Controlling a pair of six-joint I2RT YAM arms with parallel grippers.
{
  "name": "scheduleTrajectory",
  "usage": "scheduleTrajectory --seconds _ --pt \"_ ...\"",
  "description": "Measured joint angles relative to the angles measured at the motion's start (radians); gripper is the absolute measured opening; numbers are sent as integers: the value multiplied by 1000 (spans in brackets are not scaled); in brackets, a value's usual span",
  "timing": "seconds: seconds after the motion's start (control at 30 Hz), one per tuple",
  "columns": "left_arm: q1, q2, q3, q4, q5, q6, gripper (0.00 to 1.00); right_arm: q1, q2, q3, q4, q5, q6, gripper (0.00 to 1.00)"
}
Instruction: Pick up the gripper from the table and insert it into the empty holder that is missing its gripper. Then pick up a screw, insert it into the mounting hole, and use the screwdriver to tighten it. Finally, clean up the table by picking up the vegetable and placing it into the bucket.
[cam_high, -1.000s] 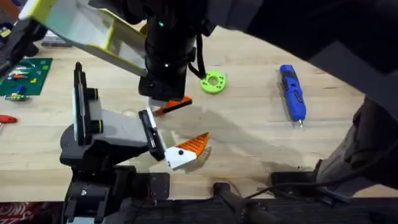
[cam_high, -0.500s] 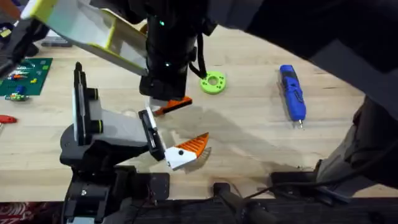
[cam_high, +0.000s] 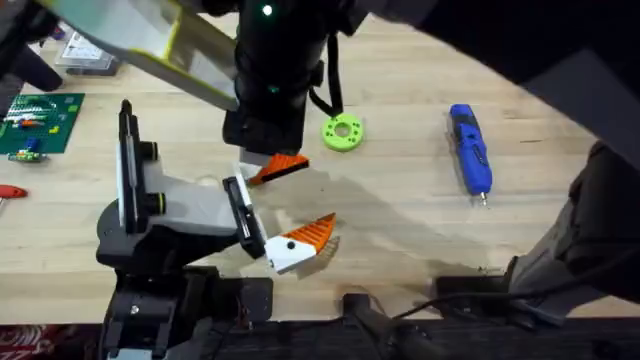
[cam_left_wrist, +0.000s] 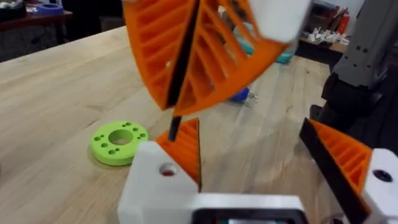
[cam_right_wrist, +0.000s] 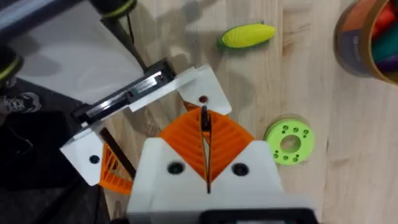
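Gripper (cam_high: 305, 240) is a small orange ribbed wedge on a white block. It sits left of middle, with its block fitted on the far end of the holder's (cam_high: 170, 205) black rail. I also see its ribs at that rail end in the right wrist view.

The holder is grey-white with black plates and a yellow-green ring, and stands by the near-left corner. At the rail's far end I see the gripper's white block (cam_right_wrist: 202, 93) with a small red-ringed hole.

The right gripper (cam_right_wrist: 205, 124) hangs right over that block. Its orange pads are pressed together on a thin black pin (cam_left_wrist: 176, 118), and I can't tell whether that is the screw. The pin's tip is just beside the hole, but I can't tell if they touch.

The left gripper (cam_left_wrist: 249, 134) has its fingers spread with nothing between them, low over the wood and facing the right one.

A green ring (cam_high: 343, 132) lies flat past the holder, apart from it. The blue screwdriver (cam_high: 468, 150) lies toward the right edge, well away. A yellow corn cob (cam_right_wrist: 247, 35) lies on the wood near the bucket (cam_right_wrist: 367, 37).
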Motion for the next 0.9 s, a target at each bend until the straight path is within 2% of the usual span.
scheduleTrajectory --seconds 0.9 --pt "0 0 0 0 0 0 988 -1 -10 10 -20 26 -30 11"
